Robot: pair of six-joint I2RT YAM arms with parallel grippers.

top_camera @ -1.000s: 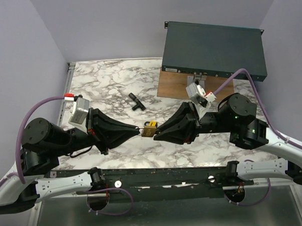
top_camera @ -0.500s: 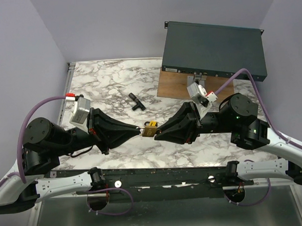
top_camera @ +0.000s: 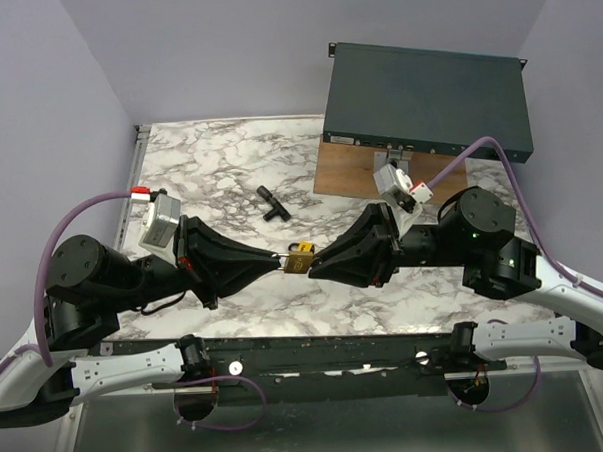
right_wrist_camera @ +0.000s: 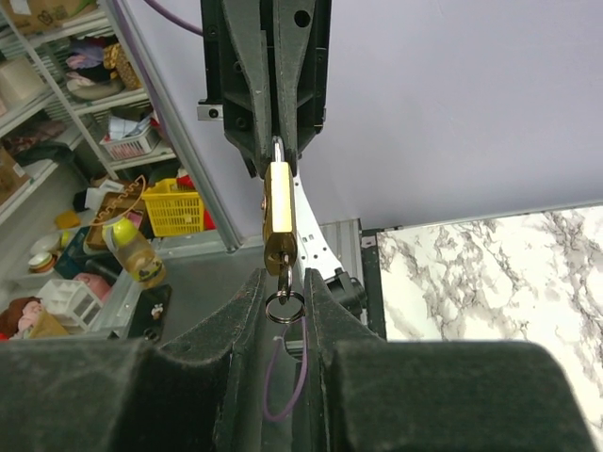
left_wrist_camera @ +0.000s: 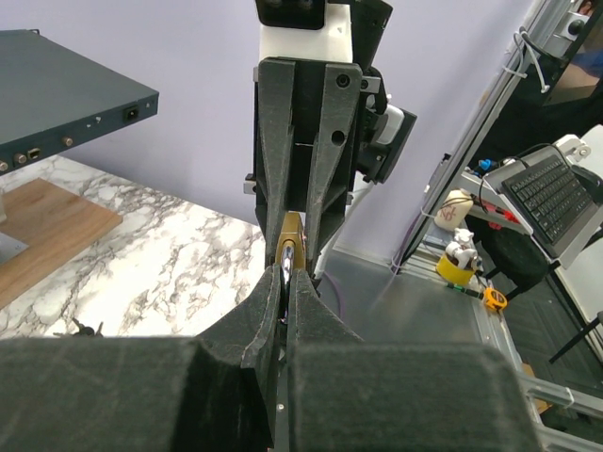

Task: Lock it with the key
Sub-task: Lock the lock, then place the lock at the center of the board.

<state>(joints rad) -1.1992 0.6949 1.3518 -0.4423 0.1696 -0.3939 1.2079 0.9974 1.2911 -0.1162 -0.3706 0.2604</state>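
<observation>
Meeting tip to tip above the bench [top_camera: 219,160], a little toward 6 o'clock of its middle: left pincer [top_camera: 281,259] reaching in from 9 o'clock, right pincer [top_camera: 314,264] from 3 o'clock. Between them, lifted clear of the marble top, a brass padlock [top_camera: 300,257]. Gripped by the left pincer at the steel shackle [right_wrist_camera: 278,148], with both fingers pressed together on it. Met at the opposite end by the right pincer, which stands slightly open around the key [right_wrist_camera: 280,263] seated in the bottom of the padlock body, with a narrow gap on both sides of the key. Hanging from the key, between the right fingers, a small split ring [right_wrist_camera: 284,306]. Shown in the left wrist view as a thin brass edge at 12 o'clock, flanked by the other pincer's two dark fingers. Cannot tell whether the shackle is latched into the body. Lying on the bench at 11 o'clock of the padlock, well apart from it, a small black T-shaped part [top_camera: 272,202]. At 1 o'clock, a dark flat metal box [top_camera: 426,90] resting partly on a wooden board [top_camera: 344,172].
</observation>
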